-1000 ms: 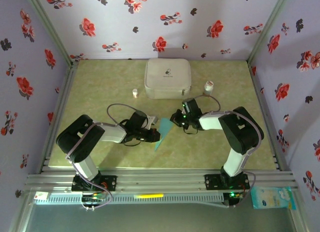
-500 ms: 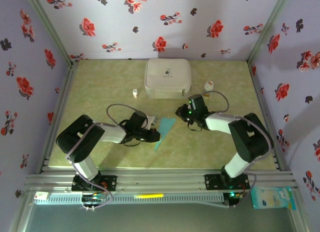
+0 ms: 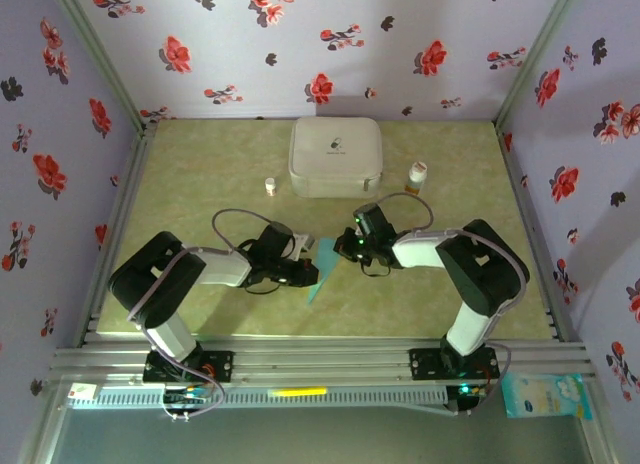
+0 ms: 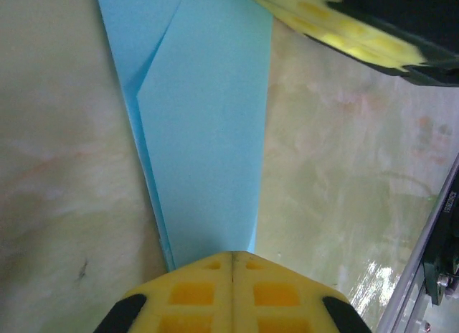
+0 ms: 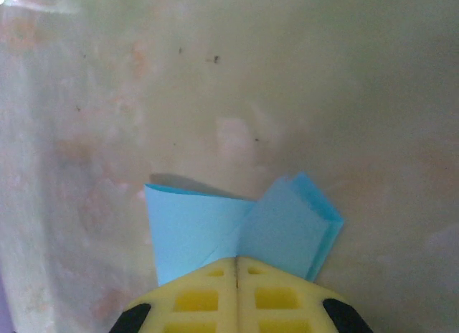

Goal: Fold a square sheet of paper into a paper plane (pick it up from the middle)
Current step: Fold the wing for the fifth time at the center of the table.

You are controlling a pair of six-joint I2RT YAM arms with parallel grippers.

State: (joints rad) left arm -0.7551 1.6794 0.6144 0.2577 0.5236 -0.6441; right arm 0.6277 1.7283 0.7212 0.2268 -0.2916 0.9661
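Right gripper (image 3: 347, 246) back — on paper plane (image 3: 322, 274).

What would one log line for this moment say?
phase: folding | left end effector: shut on paper plane, narrow end | right end effector: shut on wide end
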